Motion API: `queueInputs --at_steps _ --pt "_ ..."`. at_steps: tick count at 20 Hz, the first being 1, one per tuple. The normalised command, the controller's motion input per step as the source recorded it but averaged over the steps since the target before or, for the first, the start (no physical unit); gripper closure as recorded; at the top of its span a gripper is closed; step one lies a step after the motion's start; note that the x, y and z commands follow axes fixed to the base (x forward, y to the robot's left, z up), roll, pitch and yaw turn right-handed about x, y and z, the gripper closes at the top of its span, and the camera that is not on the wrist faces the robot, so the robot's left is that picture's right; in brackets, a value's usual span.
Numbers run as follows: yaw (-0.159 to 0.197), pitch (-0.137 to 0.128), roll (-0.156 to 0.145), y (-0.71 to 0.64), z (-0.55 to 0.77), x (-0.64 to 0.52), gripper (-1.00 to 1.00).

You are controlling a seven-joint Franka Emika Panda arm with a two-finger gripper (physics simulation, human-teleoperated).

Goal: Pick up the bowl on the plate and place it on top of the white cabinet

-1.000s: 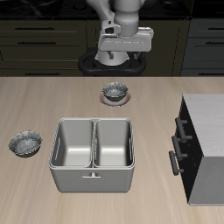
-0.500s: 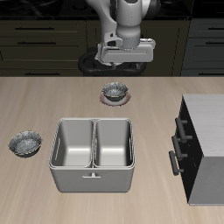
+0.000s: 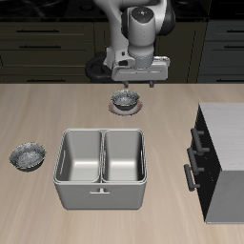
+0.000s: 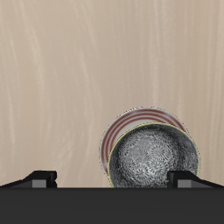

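Above the plate [image 3: 125, 105] at the table's back, the gripper [image 3: 139, 82], lowered since a second ago and held apart, is now poised over the bowl [image 4: 156, 159], ungrasped, white cabinet [image 3: 225, 143] well apart.

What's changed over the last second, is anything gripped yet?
Only the gripper has moved: it has come forward from the back of the table and lower, and now hangs just above the bowl on the plate. Nothing has been gripped; the fingers are spread and hold nothing. The bowl, the plate, the second grey bowl, the steel basin and the white cabinet stayed where they were.
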Motion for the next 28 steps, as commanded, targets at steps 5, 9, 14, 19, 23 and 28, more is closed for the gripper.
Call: queueInputs --at_steps 5,9,14,19,23,28 --pt "0.004 0.034 -0.004 0.06 -0.26 -0.05 -1.0" --pt "-0.004 0.025 -0.033 -0.08 -0.2 -0.11 -1.0" --pt "-0.055 0.069 0.0 -0.05 -0.24 -0.07 -1.0" --pt "0.006 0.011 -0.013 -0.06 -0.11 -0.04 -1.0" --pt "0.004 0.012 -0.005 -0.02 -0.14 -0.02 -1.0" --pt "-0.01 0.027 0.008 0.01 -0.14 -0.01 -1.0"
